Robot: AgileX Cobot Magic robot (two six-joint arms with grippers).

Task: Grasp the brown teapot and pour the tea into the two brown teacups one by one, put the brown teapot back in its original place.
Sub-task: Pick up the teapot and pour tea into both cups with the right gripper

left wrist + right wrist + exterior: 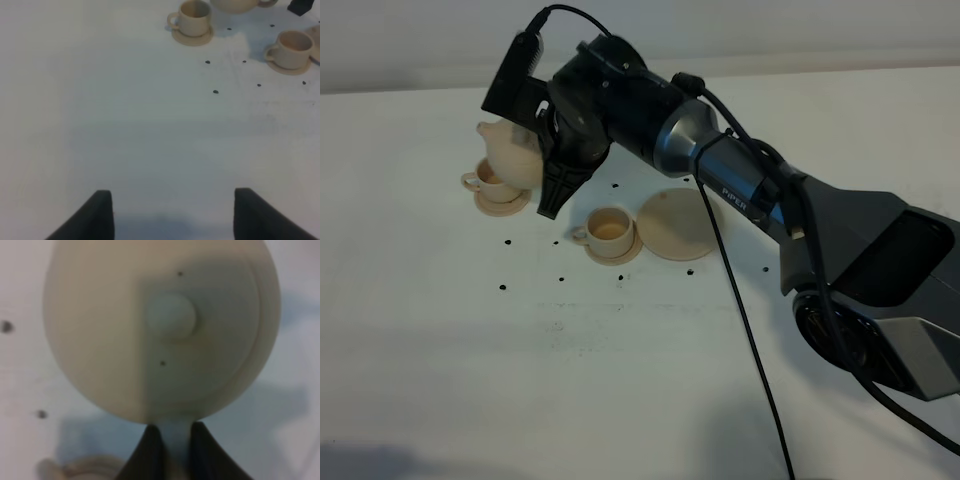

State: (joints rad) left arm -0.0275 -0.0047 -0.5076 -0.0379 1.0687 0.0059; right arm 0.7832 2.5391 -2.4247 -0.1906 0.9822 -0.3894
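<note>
The brown teapot (512, 152) hangs in the air just above the left teacup (496, 184), its spout pointing left. My right gripper (544, 160) reaches across from the right and is shut on the teapot's handle. In the right wrist view the fingers (150, 452) pinch the handle below the lidded teapot (100, 330). The second teacup (608, 230) stands on its saucer toward the middle. Right of it lies the wide empty saucer (678, 222). My left gripper (172, 215) is open over bare table, well short of both teacups (192, 17) (292, 47).
Several small dark specks (560, 278) dot the white table around the cups. The right arm's black cable (750, 330) hangs over the table's right half. The table's back edge meets a pale wall behind the teapot.
</note>
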